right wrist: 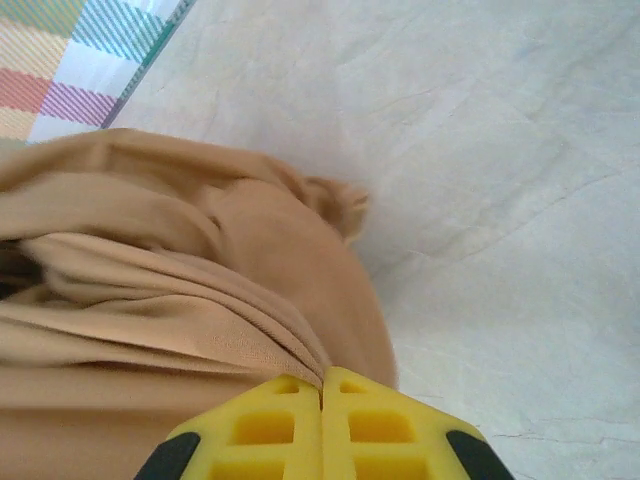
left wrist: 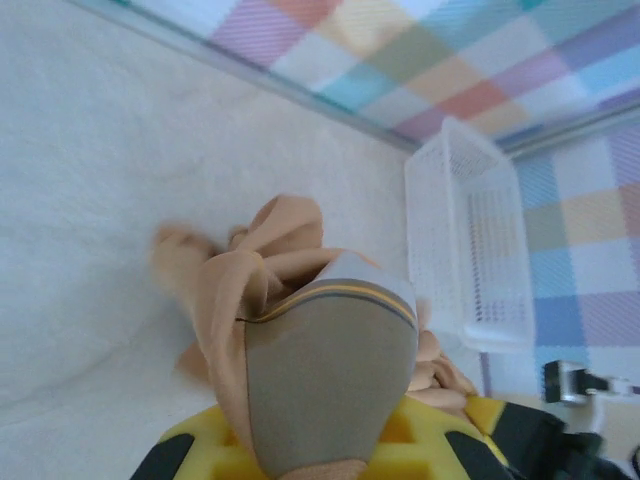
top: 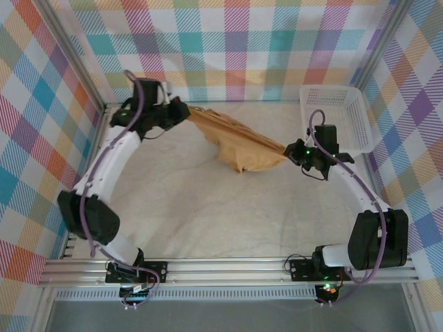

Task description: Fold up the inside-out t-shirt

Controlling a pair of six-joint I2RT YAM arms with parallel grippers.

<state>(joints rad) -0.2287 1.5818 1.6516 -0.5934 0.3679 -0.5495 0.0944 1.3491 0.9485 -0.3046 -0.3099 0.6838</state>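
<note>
The tan t-shirt (top: 239, 142) is pulled out like a rope between the two grippers. It runs over the far half of the tabletop (top: 208, 214), from near the far left corner down toward the right edge. A bunch of cloth sags in the middle. I cannot tell if that bunch touches the tabletop.

The left gripper (top: 181, 111) is near the far left corner and holds one end of the shirt. From its wrist camera, the cloth is bunched up and draped over its yellow fingers (left wrist: 200, 448). The fingers are closed tight on the cloth.

The right gripper (top: 294, 149) is near the right edge and holds the other end. From its wrist camera, its two yellow fingers (right wrist: 260, 430) are pressed close together, and folds of the shirt run in between them.

A white mesh basket (top: 339, 93) sits in the far right corner, just behind the right gripper. The shirt is not touching it.
</note>
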